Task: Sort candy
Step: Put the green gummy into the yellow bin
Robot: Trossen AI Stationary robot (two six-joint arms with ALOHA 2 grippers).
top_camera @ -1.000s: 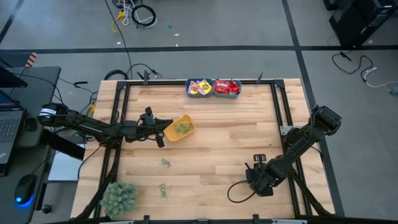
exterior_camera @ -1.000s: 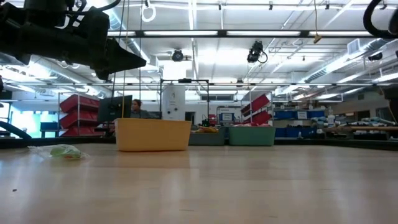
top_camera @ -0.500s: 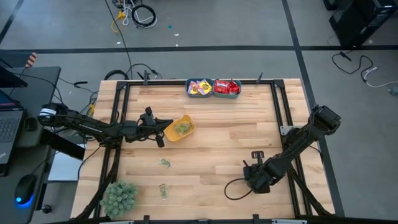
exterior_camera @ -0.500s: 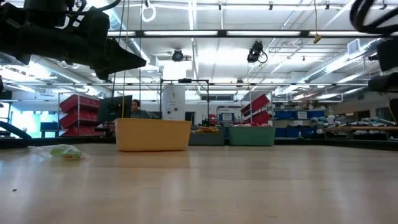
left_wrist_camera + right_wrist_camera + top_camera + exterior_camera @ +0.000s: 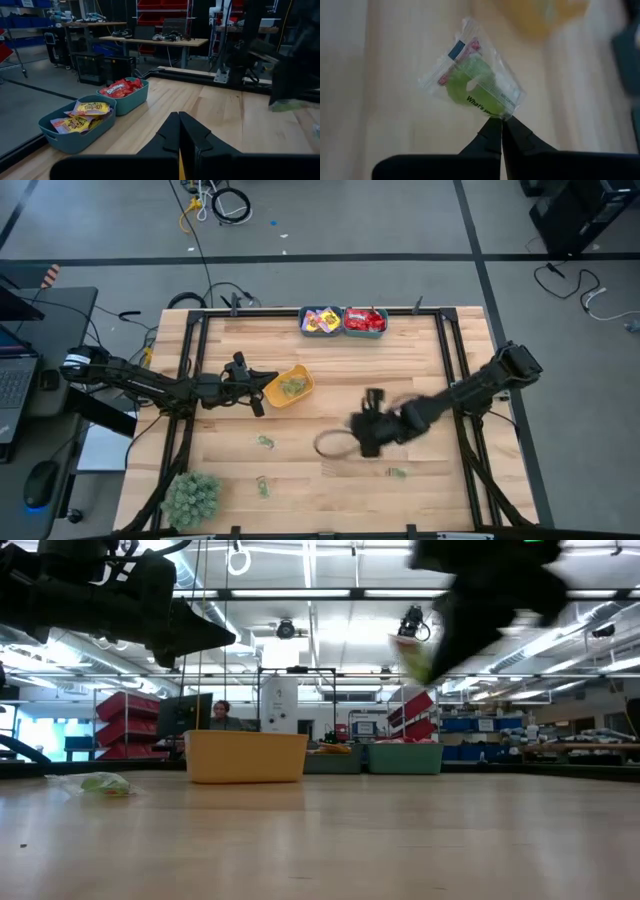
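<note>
One green candy packet (image 5: pixel 476 86) hangs pinched by its corner in right gripper (image 5: pixel 500 121) above mid-worktop (image 5: pixel 340 410); left gripper (image 5: pixel 179 117), clenched w/ nothing, sits beside yellow bin (image 5: pixel 288 386).

The high view looks straight down on the whole table (image 5: pixel 330 410), the low view looks level across it from its six o'clock edge towards twelve, each wrist view peers forward close over the boards, and all but the left wrist view share the yellow bin (image 5: pixel 287 386).
</note>
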